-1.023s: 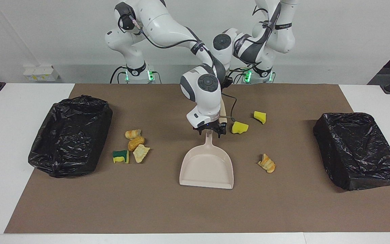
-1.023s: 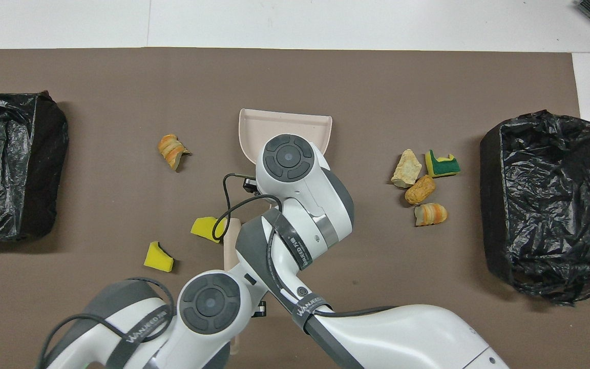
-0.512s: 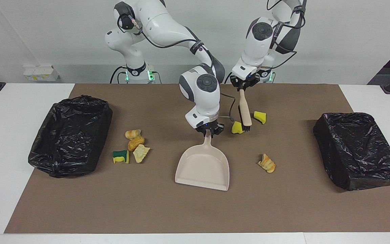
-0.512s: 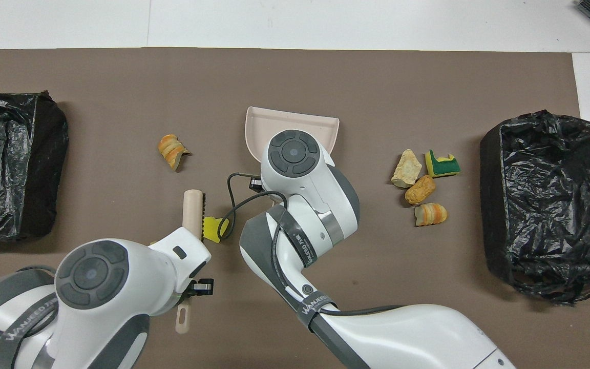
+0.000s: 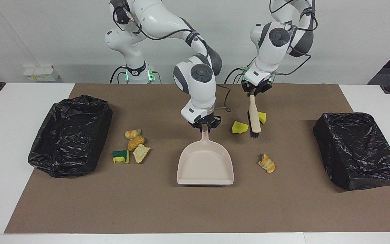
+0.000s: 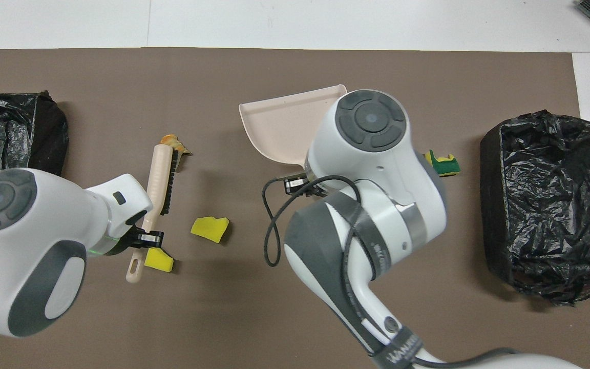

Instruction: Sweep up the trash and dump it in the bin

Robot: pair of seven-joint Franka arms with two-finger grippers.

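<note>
Trash [image 5: 240, 127] lies mid-table; my right gripper [image 5: 204, 127] clamps the dustpan [image 5: 205, 166] handle, my left gripper [image 5: 256, 90] clamps the brush [image 5: 254, 119].

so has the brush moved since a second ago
Yes. The brush was tucked by the dustpan handle; now the left pincer hangs it past the yellow sponge chunk, toward the left arm's end bin.

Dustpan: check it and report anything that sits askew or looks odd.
The dustpan is held by its handle in the right gripper, its mouth turned away from the robots. In the overhead view its front edge slants across the mat. It is empty; the bread-like piece lies beside it.
</note>
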